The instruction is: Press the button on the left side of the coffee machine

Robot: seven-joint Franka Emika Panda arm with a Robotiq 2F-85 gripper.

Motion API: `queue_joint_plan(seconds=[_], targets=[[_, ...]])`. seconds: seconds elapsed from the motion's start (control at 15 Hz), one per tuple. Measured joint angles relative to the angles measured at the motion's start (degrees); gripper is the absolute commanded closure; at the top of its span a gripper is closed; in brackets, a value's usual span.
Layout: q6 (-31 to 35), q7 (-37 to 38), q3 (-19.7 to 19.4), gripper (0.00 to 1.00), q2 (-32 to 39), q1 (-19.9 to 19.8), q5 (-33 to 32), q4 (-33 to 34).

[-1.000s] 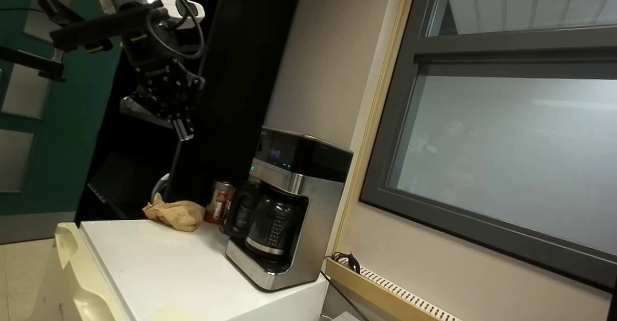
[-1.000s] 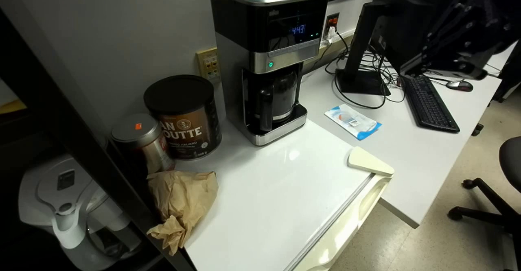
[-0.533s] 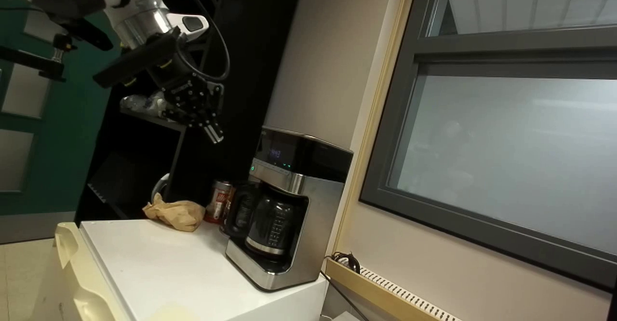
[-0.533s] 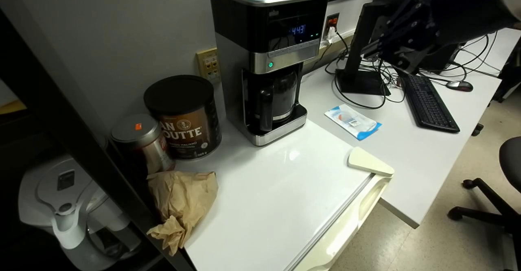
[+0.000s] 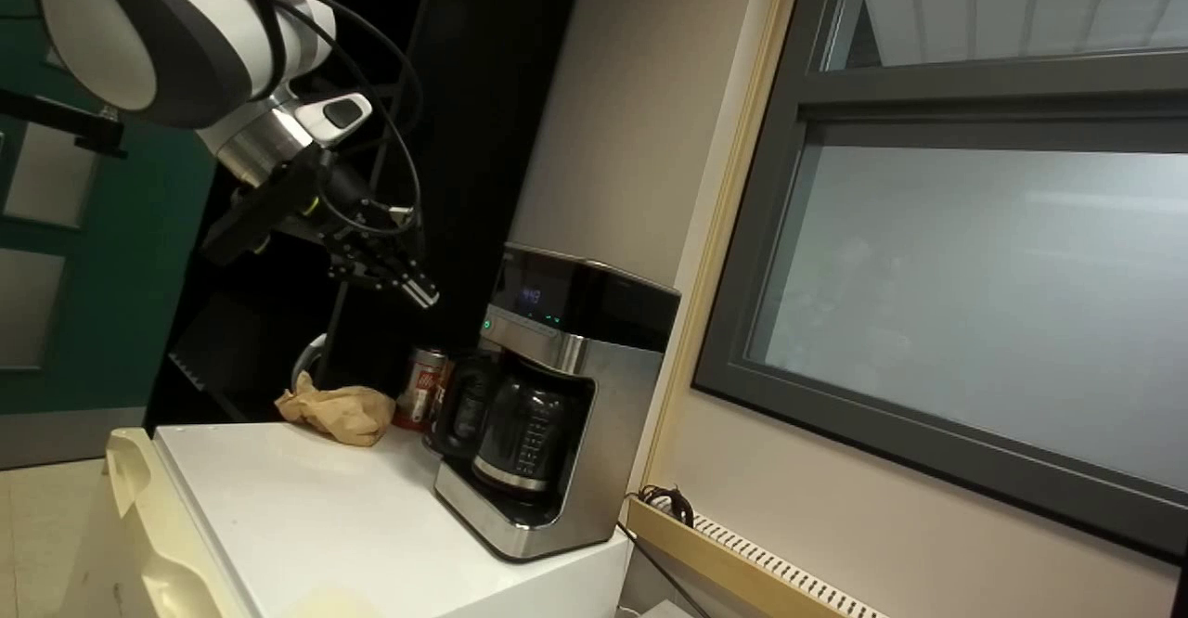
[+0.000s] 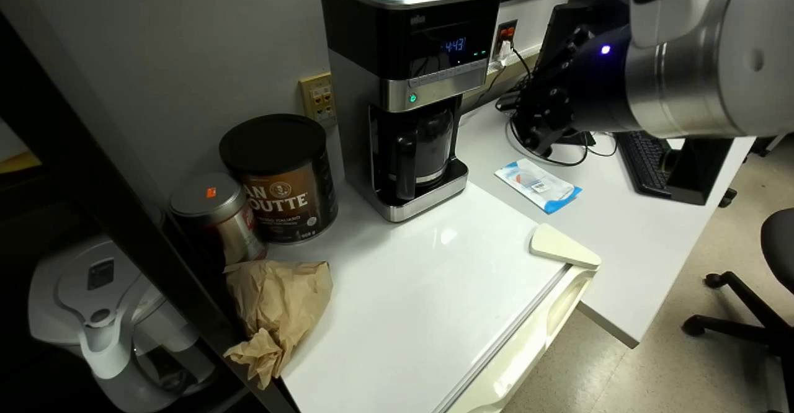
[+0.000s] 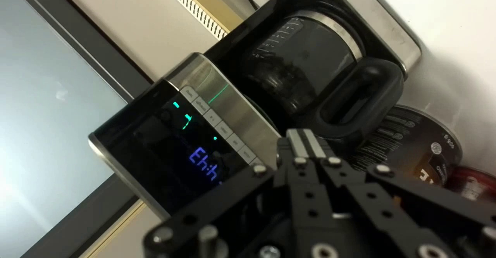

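Relative to the earlier frames, the robot arm (image 5: 176, 52) has lowered the gripper (image 5: 424, 295) and advanced it towards the coffee machine (image 5: 608, 405). The machine and the items around it have kept their positions.

Jaws: narrow. In the wrist view the two fingertips (image 7: 295, 141) lie side by side, with a thin dark line between them. The gripper is tilted, pointing down and towards the machine, and in both exterior views it is apart from the machine but near it.

Coffee machine: upright on the white surface (image 6: 422, 301). Its dark carafe (image 7: 306, 60) is seated inside, with the black handle (image 6: 406, 168) pointing outward. The display (image 6: 454, 45) reads 4:43 in an exterior view. A round, green-lit button (image 6: 412, 98) is located at the left end of the silver band (image 6: 453, 87), as seen in that view; a row of flat keys (image 7: 224, 129) runs along the same band.

Adjacent items: a brown canister (image 6: 291, 183) stands just beside the machine. Next to it is a small metal can (image 6: 214, 221); contact between the two cannot be determined. A crumpled paper bag (image 6: 282, 307) lies near the can, at the edge of the surface. A blue-and-white packet (image 6: 538, 183) lies on the neighbouring surface (image 6: 620, 264).
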Motion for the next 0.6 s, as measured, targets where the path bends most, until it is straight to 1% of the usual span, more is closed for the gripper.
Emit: queue_joint_plan(seconds=[0.2, 0.6], targets=[[-3.5, 3.6, 1.0, 1.00, 3.4, 0.2, -2.5, 2.6], [-7.8, 5.7, 2.4, 1.00, 8.8, -0.1, -4.2, 8.1]])
